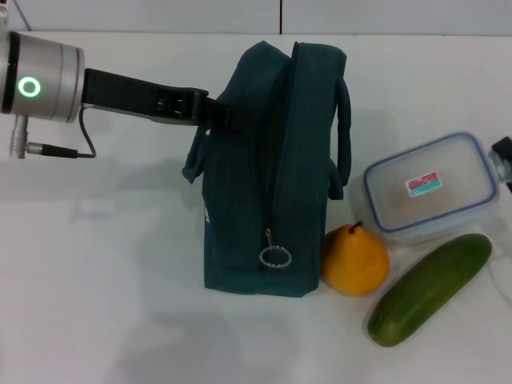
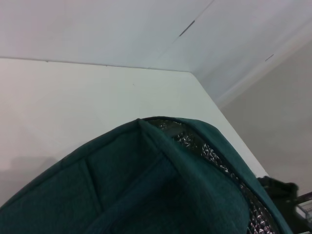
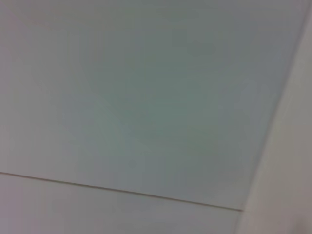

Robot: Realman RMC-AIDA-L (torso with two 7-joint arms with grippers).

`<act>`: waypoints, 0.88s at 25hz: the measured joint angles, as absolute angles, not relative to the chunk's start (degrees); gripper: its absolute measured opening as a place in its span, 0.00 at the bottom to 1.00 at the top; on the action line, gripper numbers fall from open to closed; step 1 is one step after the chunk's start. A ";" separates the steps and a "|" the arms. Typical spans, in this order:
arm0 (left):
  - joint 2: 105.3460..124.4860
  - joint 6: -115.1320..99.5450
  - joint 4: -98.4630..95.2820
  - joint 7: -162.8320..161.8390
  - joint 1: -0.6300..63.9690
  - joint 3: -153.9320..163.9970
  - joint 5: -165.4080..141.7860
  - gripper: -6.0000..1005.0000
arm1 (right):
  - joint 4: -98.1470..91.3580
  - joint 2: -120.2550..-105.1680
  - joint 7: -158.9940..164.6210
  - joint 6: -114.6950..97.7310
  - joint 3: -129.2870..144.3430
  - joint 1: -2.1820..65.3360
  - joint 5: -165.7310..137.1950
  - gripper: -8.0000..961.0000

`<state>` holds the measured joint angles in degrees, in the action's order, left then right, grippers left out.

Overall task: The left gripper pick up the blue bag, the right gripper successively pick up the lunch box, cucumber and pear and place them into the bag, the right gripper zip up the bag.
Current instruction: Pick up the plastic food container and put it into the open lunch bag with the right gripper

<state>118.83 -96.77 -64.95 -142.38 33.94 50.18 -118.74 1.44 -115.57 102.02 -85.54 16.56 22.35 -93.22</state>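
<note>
Fig.: start of bag-loading sequence. The blue bag stands upright mid-table; its zipper pull ring hangs at the near end, and the left wrist view shows foil lining along a gap at the top. I have the left gripper at the bag's far left upper edge, by a handle strap; fingers are hidden against the fabric, so I cannot tell how wide they sit or whether they grip. Right gripper: only a dark tip at the view's right edge, state unclear.

Handling, as I judge it: bag is soft fabric, light, and will sag, so hold strap or rim. Lunch box, right of bag, is rigid, smooth plastic; take across the short sides. Pear touches the bag's near corner; round, bruisable. Cucumber, just beside pear, is firm and slick; grip mid-length.
</note>
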 joint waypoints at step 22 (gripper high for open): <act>118.55 -96.72 -64.95 -142.63 35.09 50.18 -118.74 0.07 | 0.62 -115.40 103.52 -91.59 16.17 21.43 -89.93 0.11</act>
<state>118.55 -96.72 -64.95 -142.63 35.09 50.18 -118.74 0.62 -115.40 103.52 -91.59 16.17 21.43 -89.93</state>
